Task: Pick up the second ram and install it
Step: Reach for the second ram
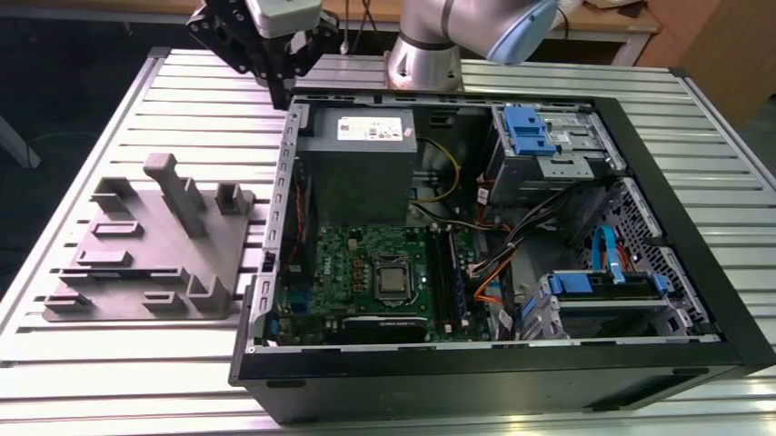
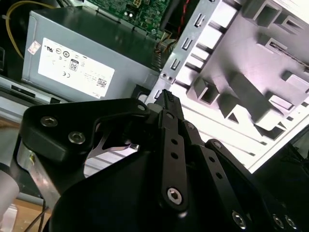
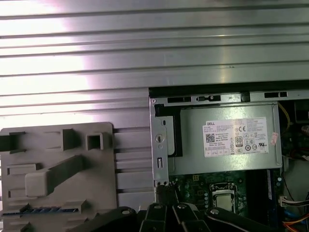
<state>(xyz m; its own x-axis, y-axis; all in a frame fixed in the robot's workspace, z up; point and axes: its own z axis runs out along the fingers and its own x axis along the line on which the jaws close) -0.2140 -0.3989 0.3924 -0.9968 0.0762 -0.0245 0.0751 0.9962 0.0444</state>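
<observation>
My gripper point(image 1: 283, 94) hangs above the table beside the far left corner of the open computer case point(image 1: 679, 300), near the grey power-supply box point(image 1: 362, 163). Its black fingers point(image 2: 166, 99) are together with nothing between them; in the first wrist view the gripper point(image 3: 165, 191) lies over the case's edge. A thin dark strip with a bluish edge, apparently the second ram point(image 3: 43, 210), stands in a long slot of the grey fixture tray point(image 1: 231, 250) on the exterior view's left, well apart from the gripper. The black memory slots point(image 1: 446, 272) run beside the processor socket point(image 1: 394, 277).
A tall light-grey fin point(image 1: 180, 195) and several small blocks rise from the fixture tray. Inside the case are drive cages with blue clips point(image 1: 533, 132), loose cables point(image 1: 510, 245) and the green motherboard point(image 1: 345, 263). The arm's base point(image 1: 424, 64) stands behind the case on the slatted metal table point(image 1: 109, 118).
</observation>
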